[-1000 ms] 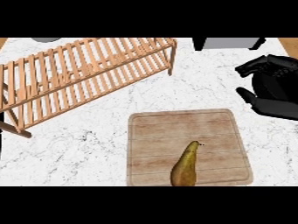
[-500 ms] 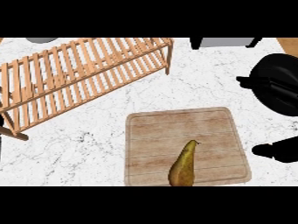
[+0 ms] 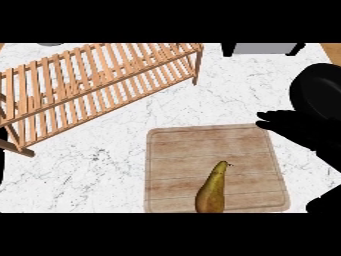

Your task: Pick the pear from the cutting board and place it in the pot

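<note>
Fingers (image 3: 276,120) at cutting board's (image 3: 173,150) corner — pear (image 3: 211,192) apart.

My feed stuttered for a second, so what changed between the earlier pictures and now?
The right robot hand has come down from beside the pot to the cutting board's upper right corner, nearer the pear. It holds nothing; whether its fingers are open is unclear. The pear still lies on the board's lower part, and the wooden rack and pot look unmoved. The left robot hand is partly visible at the left edge.
</note>
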You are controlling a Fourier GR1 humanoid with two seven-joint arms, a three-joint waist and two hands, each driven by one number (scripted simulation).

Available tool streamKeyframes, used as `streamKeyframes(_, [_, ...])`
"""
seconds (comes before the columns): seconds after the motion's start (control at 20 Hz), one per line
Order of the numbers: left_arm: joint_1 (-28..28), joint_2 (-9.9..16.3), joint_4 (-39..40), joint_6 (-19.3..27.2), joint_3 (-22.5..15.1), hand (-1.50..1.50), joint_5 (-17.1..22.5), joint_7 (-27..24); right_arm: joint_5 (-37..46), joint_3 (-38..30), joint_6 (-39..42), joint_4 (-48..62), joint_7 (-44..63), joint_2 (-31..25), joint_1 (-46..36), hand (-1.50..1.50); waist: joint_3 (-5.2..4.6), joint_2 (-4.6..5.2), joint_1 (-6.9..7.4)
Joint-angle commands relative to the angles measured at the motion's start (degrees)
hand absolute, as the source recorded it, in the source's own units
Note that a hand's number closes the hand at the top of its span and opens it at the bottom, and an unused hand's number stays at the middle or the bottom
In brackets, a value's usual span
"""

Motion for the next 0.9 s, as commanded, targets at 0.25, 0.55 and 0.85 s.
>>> streamKeyframes(0.25, [-9.3, -2.9, -4.4, -2.4, -7.2, 0.0, -2.1, -0.4, 3.9, 8.1, 4.1, -4.3, 14.7, 2.0, -0.6, -1.5, 1.01, 0.14, -0.28])
streamKeyframes(0.55, [-10.2, -1.3, -5.2, -3.0, -5.9, 0.0, -1.1, 2.1, 5.0, 12.3, 4.4, -5.1, 22.9, 6.6, -0.3, -1.5, 1.09, 0.07, 0.15])
streamKeyframes(0.85, [-12.8, -1.9, -3.1, -2.5, -5.9, 0.0, -1.7, 2.0, 10.2, 17.9, 3.2, -2.9, 23.6, 11.3, -1.1, -1.5, 1.15, 0.5, 0.27])
